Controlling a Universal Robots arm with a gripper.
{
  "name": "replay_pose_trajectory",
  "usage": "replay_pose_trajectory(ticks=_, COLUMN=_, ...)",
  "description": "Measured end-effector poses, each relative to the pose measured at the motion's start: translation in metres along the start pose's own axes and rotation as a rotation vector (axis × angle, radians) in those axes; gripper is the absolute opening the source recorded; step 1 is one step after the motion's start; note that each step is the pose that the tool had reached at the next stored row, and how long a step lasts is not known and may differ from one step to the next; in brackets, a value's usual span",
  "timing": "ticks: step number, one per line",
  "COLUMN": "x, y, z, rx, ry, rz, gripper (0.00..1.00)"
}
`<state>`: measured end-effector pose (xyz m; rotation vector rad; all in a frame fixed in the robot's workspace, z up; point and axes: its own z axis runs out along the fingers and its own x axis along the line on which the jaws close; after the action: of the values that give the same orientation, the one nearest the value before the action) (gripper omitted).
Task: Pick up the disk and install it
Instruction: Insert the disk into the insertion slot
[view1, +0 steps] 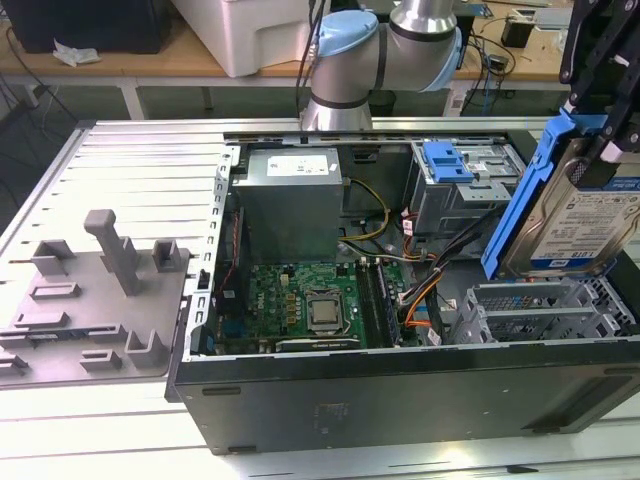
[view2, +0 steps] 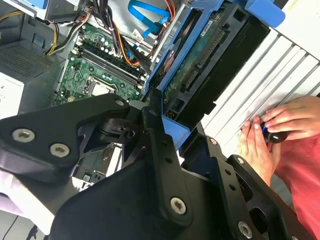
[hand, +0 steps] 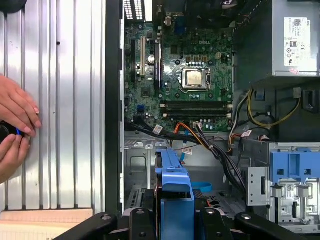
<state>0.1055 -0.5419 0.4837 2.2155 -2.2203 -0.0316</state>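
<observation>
Tilted disk (view1: 585, 225) above the open computer case (view1: 400, 390)
Gripper (view2: 170, 131) clamped on its blue-framed edge — label side showing.

No print legible, white sticker (hand: 296, 42) on grey power supply (hand: 255, 47), blue-and-white label (view1: 602, 215) on the disk (view1: 548, 255)

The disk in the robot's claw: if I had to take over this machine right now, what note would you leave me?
Gripper: shut on the disk, gripping its blue frame.
Disk: held tilted in the air over the open computer case, at the exterior view's right.
Done: disk picked up.
Left: it is not yet seated in the case.
Note: a person's hands rest on the table beside the case.
</observation>
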Motion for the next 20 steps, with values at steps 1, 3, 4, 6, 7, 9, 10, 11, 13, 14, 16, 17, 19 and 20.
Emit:
replay_pose_trajectory(ticks=1, x=0.0, y=0.0, z=0.0, rx=0.0, ry=0.0, rz=0.0, gripper=0.37)
replay_pose_trajectory(ticks=3, x=0.0, y=0.0, z=0.0001, rx=0.0, ry=0.0, rz=0.0, gripper=0.37)
replay_pose_trajectory(ticks=4, x=0.0, y=0.0, z=0.0002, rx=0.0, ry=-0.0001, rz=0.0, gripper=0.37)
replay_pose_trajectory(ticks=6, x=0.0, y=0.0, z=0.0005, rx=0.0, ry=-0.0001, rz=0.0, gripper=0.37)
replay_pose_trajectory(ticks=7, x=0.0, y=0.0, z=0.0008, rx=0.0, ry=-0.0001, rz=0.0, gripper=0.37)
replay_pose_trajectory(ticks=9, x=0.0, y=0.0, z=0.0016, rx=0.0, ry=0.0, rz=0.0, gripper=0.37)
replay_pose_trajectory(ticks=10, x=0.0, y=-0.0001, z=0.0023, rx=0.0001, ry=0.0, rz=0.0, gripper=0.37)
replay_pose_trajectory(ticks=11, x=0.0, y=-0.0001, z=0.0028, rx=0.0001, ry=0.0, rz=0.0, gripper=0.37)
replay_pose_trajectory(ticks=13, x=0.0, y=-0.0001, z=0.004, rx=0.0, ry=0.0, rz=0.0, gripper=0.37)
replay_pose_trajectory(ticks=14, x=0.0, y=-0.0001, z=0.0044, rx=0.0001, ry=0.0, rz=0.0, gripper=0.37)
replay_pose_trajectory(ticks=16, x=0.0, y=-0.0001, z=0.0053, rx=0.0001, ry=0.0001, rz=-0.001, gripper=0.37)
replay_pose_trajectory(ticks=17, x=0.0, y=-0.0001, z=0.0058, rx=0.0, ry=0.0, rz=-0.001, gripper=0.37)
replay_pose_trajectory(ticks=19, x=0.0001, y=-0.0001, z=0.0072, rx=0.0, ry=0.0, rz=-0.001, gripper=0.37)
replay_pose_trajectory(ticks=20, x=0.0001, y=-0.0002, z=0.0077, rx=0.0001, ry=0.0, rz=-0.002, gripper=0.37)
